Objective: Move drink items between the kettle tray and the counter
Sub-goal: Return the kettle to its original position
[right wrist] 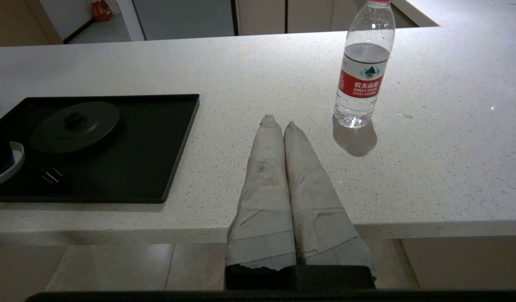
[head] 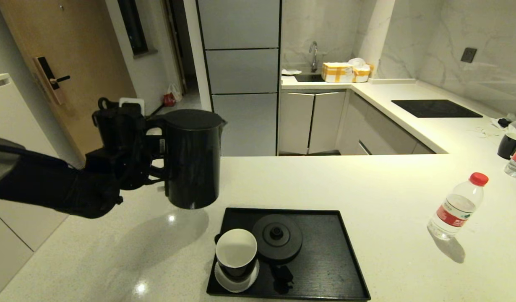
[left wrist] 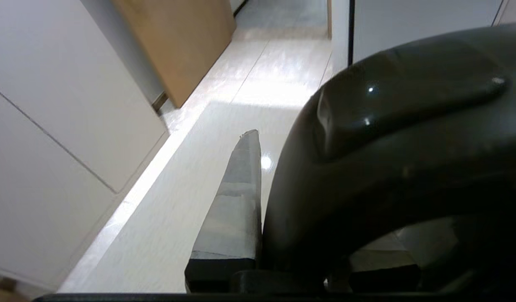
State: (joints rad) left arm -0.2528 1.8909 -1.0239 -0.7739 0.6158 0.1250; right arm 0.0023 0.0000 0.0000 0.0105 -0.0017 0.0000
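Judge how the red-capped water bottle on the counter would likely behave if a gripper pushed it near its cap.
The water bottle stands tall on a narrow foot, so a push near the cap would probably tip it rather than slide it. It looks partly filled, so it may be fairly light. Once down, its round body could roll along the smooth counter.

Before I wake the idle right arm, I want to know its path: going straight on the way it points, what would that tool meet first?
Probably the counter edge; the right tool points between tray and bottle.
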